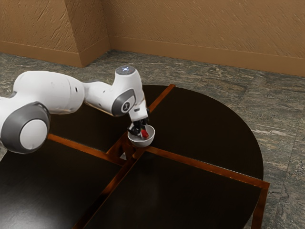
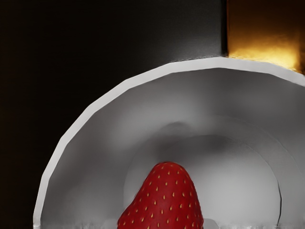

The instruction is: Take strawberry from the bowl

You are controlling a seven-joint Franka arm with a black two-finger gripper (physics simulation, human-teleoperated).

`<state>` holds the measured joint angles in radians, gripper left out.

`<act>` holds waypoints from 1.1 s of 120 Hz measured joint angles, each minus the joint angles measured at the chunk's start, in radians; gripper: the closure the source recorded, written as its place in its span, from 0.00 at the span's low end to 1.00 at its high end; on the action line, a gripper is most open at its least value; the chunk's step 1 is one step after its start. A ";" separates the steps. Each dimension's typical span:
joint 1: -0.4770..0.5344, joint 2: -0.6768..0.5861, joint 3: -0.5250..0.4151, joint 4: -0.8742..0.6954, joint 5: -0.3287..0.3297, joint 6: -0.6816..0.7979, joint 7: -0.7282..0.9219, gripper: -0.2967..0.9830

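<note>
Red, seed-dotted strawberry (image 2: 164, 200) is inside the smooth, round white bowl (image 1: 141, 143), approx. mid-frame in the ext. view, a bit left of centre. Bowl sits on the worktop (image 1: 205, 133), dark w/ red-brown wooden strips, near where the strips meet.

Progress, as far as pics show: reach is basically done. White arm (image 1: 59, 93) comes in from the ext. view's left, and the black fingers (image 1: 137, 130) are down at the bowl, right by the strawberry. Can't tell how far apart they are, or whether they've got hold of it; no clear gap or two-sided contact visible. Also can't tell if the berry touches the bowl's floor.

Left to do: get (or confirm) a firm grip, lift straight up past the rim, then move clear of the bowl. Removal itself n/y done, b/c berry's within the rim. Main risk, prob.: slip on the tapered shape, or a knock vs. the bowl wall.
</note>
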<state>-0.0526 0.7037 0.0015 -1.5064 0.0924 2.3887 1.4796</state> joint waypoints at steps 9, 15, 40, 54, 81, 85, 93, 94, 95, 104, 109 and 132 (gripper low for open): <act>-0.012 -0.075 0.000 -0.081 0.004 0.004 -0.010 0.70; -0.030 -0.126 0.000 -0.135 0.007 0.005 -0.021 0.69; -0.126 -0.381 0.000 -0.415 0.014 0.008 -0.107 0.68; -0.153 -0.455 -0.006 -0.524 0.016 0.008 -0.169 0.68; -0.187 -0.404 -0.008 -0.544 0.015 0.012 -0.276 0.67; -0.189 -0.395 -0.008 -0.544 0.015 0.014 -0.290 0.67; -0.192 -0.385 -0.008 -0.543 0.015 0.018 -0.315 0.66; -0.192 -0.384 -0.008 -0.543 0.015 0.018 -0.317 0.66; -0.192 -0.383 -0.008 -0.543 0.015 0.019 -0.320 0.66; -0.193 -0.379 -0.009 -0.543 0.011 0.021 -0.343 0.57; -0.193 -0.379 -0.009 -0.543 0.009 0.021 -0.354 0.51; -0.191 -0.451 -0.005 -0.538 0.008 0.020 -0.397 0.34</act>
<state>-0.2433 0.2527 -0.0038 -2.0444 0.1007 2.4092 1.0827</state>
